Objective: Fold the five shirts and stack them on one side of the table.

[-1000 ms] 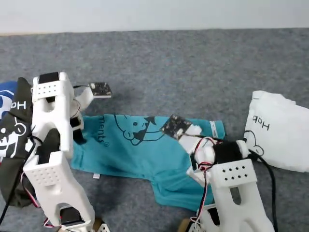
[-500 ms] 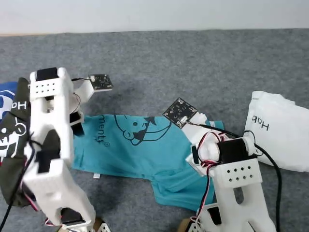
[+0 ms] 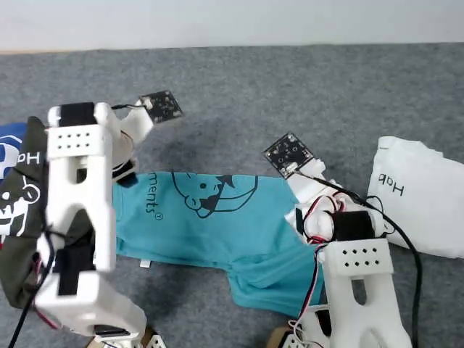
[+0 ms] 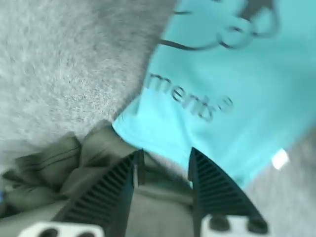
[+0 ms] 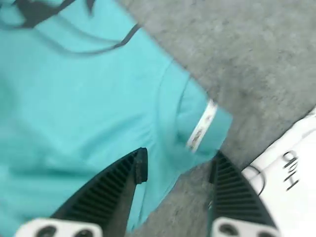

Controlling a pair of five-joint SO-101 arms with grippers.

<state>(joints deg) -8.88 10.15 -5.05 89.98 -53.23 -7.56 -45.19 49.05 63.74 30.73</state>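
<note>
Teal shirt (image 3: 210, 217) flat mid-bench (image 3: 290, 87), both hands open, empty: left hand (image 4: 163, 165) over its end touching the dark shirt (image 3: 22, 217), right hand (image 5: 177, 165) over its collar end; risk: left pinches dark cloth too, dragging both.

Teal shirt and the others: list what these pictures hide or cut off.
High view: the left arm covers the teal shirt at its end by the dark shirt; the right arm covers its end by the white shirt.
High view: the frame's edges cut off the dark shirt, the blue shirt and the white shirt.
</note>
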